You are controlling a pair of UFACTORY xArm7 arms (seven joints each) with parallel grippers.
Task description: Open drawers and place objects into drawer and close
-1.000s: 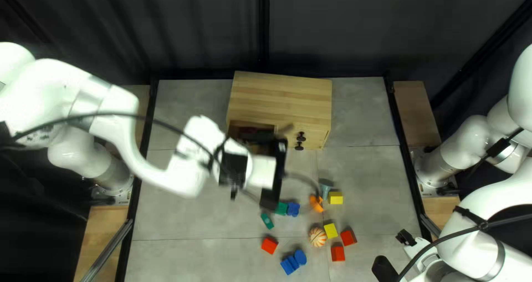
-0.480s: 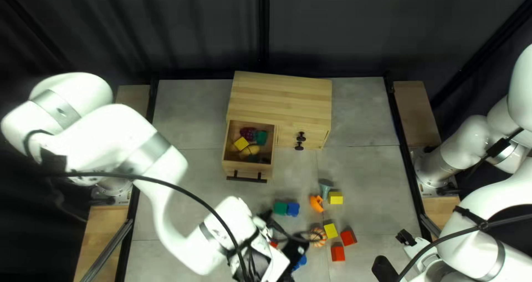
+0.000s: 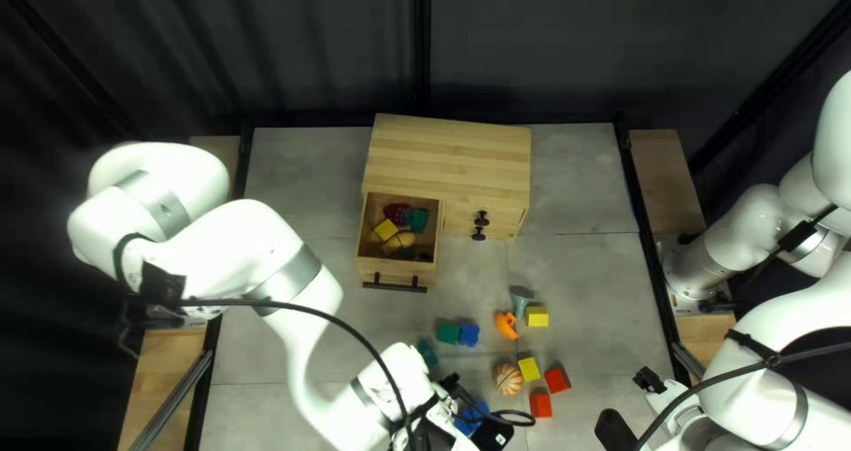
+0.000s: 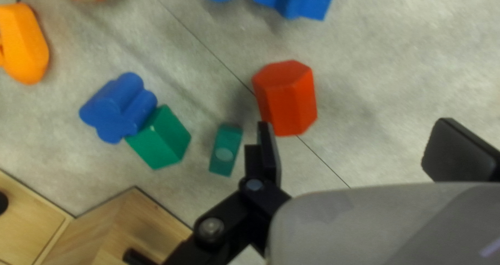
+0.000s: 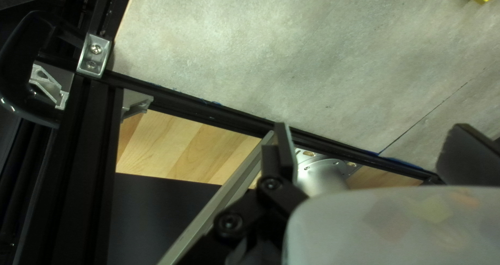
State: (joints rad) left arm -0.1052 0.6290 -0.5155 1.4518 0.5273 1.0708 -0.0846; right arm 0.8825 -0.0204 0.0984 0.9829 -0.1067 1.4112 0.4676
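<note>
My left gripper (image 3: 492, 435) is low over the table at the bottom of the top left view, covering a red block. In the left wrist view my left gripper (image 4: 364, 148) is open; the red block (image 4: 285, 98) lies just ahead of one finger, not between the two. A small green block (image 4: 225, 149) lies on that finger's outer side, with a larger green block (image 4: 160, 137) against a blue one (image 4: 119, 107). The wooden cabinet's (image 3: 448, 154) left drawer (image 3: 399, 274) is pulled out, holding several items. My right gripper (image 3: 631, 405) stays at the right; its wrist view shows the gripper (image 5: 377, 153) open and empty.
Right of my left gripper lie a striped ball (image 3: 509, 379), red blocks (image 3: 557, 380), yellow blocks (image 3: 536, 316), an orange piece (image 3: 506, 325) and a grey-green piece (image 3: 520, 304). Blue pieces (image 3: 470, 417) lie partly under the gripper. The cabinet's right door has dark knobs (image 3: 480, 225).
My left arm has swung from in front of the cabinet toward the table's near edge, uncovering the pulled-out drawer, then shifted slightly right. My right arm has not moved.
</note>
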